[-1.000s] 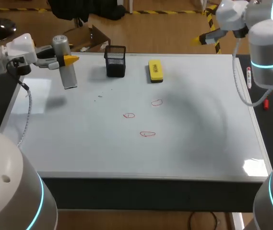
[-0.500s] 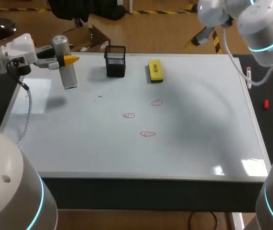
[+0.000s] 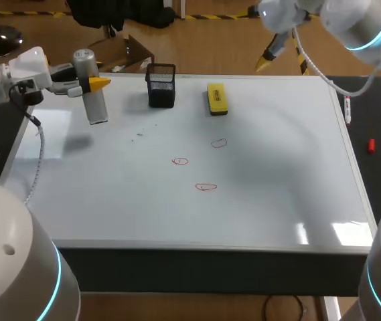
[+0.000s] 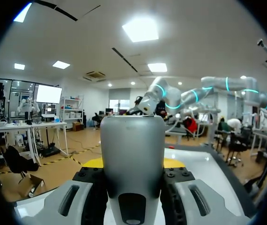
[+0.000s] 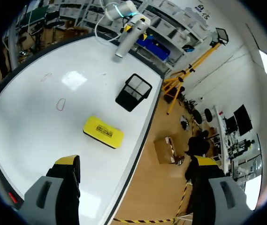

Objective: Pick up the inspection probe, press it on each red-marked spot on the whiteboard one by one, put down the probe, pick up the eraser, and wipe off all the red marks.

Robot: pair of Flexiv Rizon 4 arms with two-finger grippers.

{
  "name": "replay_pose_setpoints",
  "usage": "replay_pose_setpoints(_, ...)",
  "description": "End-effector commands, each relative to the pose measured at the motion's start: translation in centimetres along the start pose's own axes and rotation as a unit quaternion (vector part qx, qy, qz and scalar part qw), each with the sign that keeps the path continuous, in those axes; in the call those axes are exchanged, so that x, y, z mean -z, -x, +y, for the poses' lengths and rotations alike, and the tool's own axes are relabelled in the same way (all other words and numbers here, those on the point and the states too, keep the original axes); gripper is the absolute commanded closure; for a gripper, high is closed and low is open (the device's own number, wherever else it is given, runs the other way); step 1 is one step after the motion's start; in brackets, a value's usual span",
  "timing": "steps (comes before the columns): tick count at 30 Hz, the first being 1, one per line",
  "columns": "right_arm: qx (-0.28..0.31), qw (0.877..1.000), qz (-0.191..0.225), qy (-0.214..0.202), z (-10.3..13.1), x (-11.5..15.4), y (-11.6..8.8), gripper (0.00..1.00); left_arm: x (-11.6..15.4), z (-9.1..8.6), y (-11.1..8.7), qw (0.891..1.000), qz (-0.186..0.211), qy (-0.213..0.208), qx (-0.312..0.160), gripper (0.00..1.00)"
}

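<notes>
The inspection probe [image 3: 91,90], a grey cylinder, hangs upright over the whiteboard's [image 3: 110,200] far left corner. My left gripper [image 3: 88,83] is shut on it, and in the left wrist view the probe [image 4: 132,154] fills the space between the fingers [image 4: 88,194]. The yellow eraser [image 3: 217,98] lies at the far edge. Three red marks [image 3: 218,142] [image 3: 180,161] [image 3: 205,187] sit mid-board. My right gripper [image 3: 270,55] hovers open above the far edge, right of the eraser. In its own view the right gripper [image 5: 135,164] holds nothing, with the eraser [image 5: 103,132] ahead.
A black mesh pen holder [image 3: 161,85] stands between the probe and the eraser; it also shows in the right wrist view [image 5: 133,91]. A marker [image 3: 347,110] lies along the board's right edge, with a small red object [image 3: 371,145] on the black strip beside it.
My right arm has swung left along the far edge, bringing its open gripper nearer the eraser. The left arm and the probe have stayed put.
</notes>
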State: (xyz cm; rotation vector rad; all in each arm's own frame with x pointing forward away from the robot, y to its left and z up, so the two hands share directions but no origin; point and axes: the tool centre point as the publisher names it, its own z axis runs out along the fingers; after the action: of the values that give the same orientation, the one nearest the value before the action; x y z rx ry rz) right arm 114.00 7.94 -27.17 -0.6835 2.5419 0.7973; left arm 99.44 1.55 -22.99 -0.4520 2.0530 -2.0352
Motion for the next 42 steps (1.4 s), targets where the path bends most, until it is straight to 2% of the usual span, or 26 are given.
replay_pose_setpoints(1,0.041,0.994,0.102,-0.016,0.8,-0.8,0.4,0.0,0.0,-0.1,-0.1,1.0,-0.003,-0.001,-0.001,1.0)
replay_pose_setpoints(11,0.17,0.979,0.109,-0.033,1.2,-3.5,-0.8,0.0,0.0,-0.1,-0.1,1.0,-0.003,-0.001,-0.001,1.0)
replay_pose_setpoints(20,0.235,0.966,0.1,-0.038,1.4,-5.3,-2.1,0.0,0.0,-0.1,-0.1,1.0,-0.003,-0.001,-0.001,1.0)
replay_pose_setpoints(25,0.268,0.956,0.119,-0.023,1.4,-6.7,-3.4,0.0,0.0,-0.1,-0.1,1.0,-0.003,-0.001,-0.001,1.0)
replay_pose_setpoints(38,0.355,0.913,0.199,0.018,1.3,-9.5,-6.1,0.0,0.0,-0.1,-0.1,1.0,-0.003,-0.001,-0.001,1.0)
replay_pose_setpoints(42,0.387,0.894,0.223,0.034,1.5,-9.9,-6.9,0.0,0.0,-0.1,-0.1,1.0,-0.003,-0.001,-0.001,1.0)
